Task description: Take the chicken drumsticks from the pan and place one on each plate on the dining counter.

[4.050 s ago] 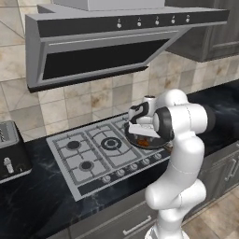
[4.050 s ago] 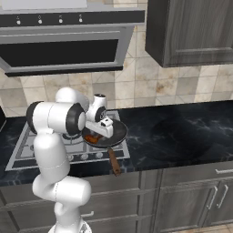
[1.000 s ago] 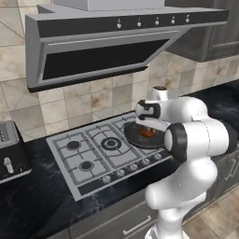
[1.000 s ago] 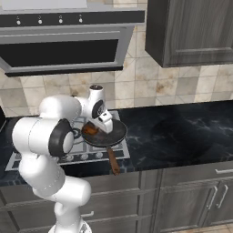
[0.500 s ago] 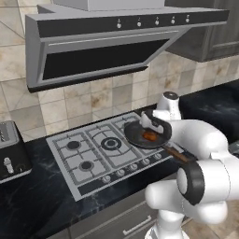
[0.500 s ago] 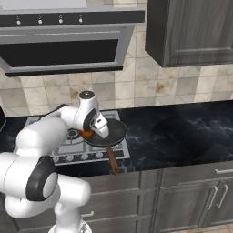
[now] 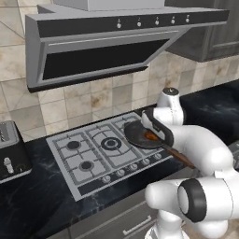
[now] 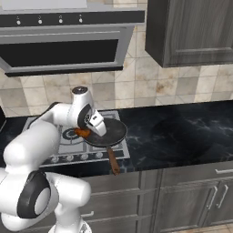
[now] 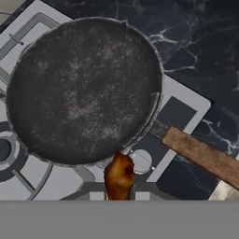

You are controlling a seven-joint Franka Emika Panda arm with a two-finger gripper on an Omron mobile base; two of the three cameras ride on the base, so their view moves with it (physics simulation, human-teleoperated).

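Your tool (image 9: 119,198) is clenched on a golden-orange drumstick (image 9: 119,175), its long axis running straight out ahead toward the pan (image 9: 84,88), whose wooden handle (image 9: 200,156) points away rightward.

Robot arm (image 7: 200,149): glossy white rounded shells w/ dark grey/black joint rings btwn segments. Big round dark end cap w/ grey disc centre on lower joint, seen in both base views. Small white cap w/ grey top on upper joint. Wrist section black band, then white angular hand block. No cables, screws or markings visible. Fingers too hidden to describe.
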